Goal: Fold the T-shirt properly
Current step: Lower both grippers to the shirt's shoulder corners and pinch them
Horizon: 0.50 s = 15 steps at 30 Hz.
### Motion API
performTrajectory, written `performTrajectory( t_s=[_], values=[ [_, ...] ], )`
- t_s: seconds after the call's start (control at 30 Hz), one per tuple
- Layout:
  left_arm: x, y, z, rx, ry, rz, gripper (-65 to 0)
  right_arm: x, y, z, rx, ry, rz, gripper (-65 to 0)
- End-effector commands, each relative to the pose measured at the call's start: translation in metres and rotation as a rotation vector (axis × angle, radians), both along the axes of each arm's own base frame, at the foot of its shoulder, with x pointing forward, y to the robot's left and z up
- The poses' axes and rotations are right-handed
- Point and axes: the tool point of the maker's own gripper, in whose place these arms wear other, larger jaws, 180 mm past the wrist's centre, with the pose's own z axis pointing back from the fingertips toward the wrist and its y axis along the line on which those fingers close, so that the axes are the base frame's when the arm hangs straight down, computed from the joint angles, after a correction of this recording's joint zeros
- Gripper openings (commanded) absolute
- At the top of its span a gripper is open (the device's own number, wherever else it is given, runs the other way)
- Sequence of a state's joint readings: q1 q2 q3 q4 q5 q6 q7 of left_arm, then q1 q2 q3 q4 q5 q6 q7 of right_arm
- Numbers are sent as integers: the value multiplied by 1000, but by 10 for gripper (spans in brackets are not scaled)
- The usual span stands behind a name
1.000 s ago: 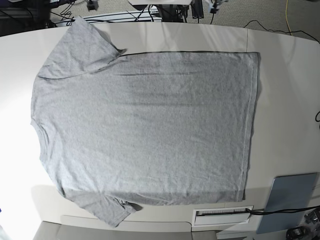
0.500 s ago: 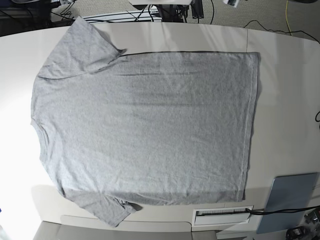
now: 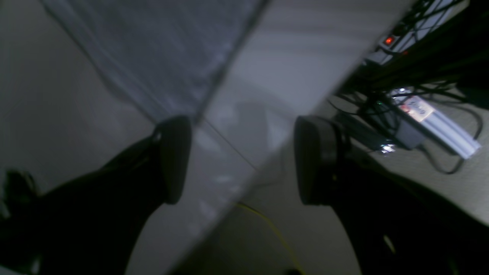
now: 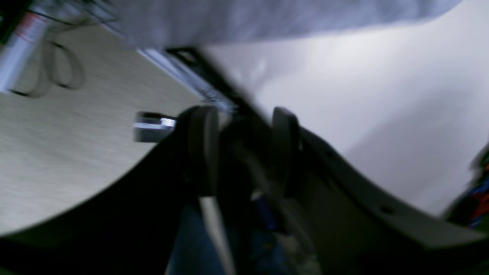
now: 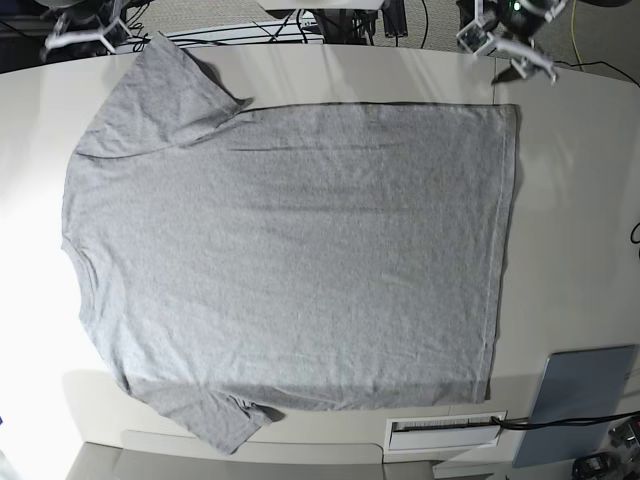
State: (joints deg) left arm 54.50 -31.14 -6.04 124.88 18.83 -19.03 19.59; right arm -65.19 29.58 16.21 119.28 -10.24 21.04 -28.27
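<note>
The large heather-grey short-sleeved cotton T-shirt (image 5: 290, 260) lies spread flat and unfolded, plain side up, on the pale rounded table (image 5: 570, 200), presumably so its edges are easy to reach. Neither arm touches it. The left gripper (image 5: 505, 42) hovers just beyond the shirt's hem corner, its jaws spread wide and empty. The right gripper (image 5: 80, 35) hangs beside the far sleeve, jaws partly apart, holding nothing. A flat blue-grey rectangular panel (image 5: 578, 400) rests past the shirt's hem
</note>
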Motion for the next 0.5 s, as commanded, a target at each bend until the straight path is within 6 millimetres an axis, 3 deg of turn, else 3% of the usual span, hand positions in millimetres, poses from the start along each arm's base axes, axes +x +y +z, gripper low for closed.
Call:
performTrajectory(
  t_s=[0.0,0.17,0.47],
  values=[
    [9,-1,3,0,-24,-26,-225,12,-1,9,-31,-33,23,-415],
    [40,11,-16,31,-20,-56,-225,41,-6,23,-95,-101,15,-415],
    [68,37,-52,32,13,-23,-225,60,-12,29,-125,-144,-3,-415]
  ],
)
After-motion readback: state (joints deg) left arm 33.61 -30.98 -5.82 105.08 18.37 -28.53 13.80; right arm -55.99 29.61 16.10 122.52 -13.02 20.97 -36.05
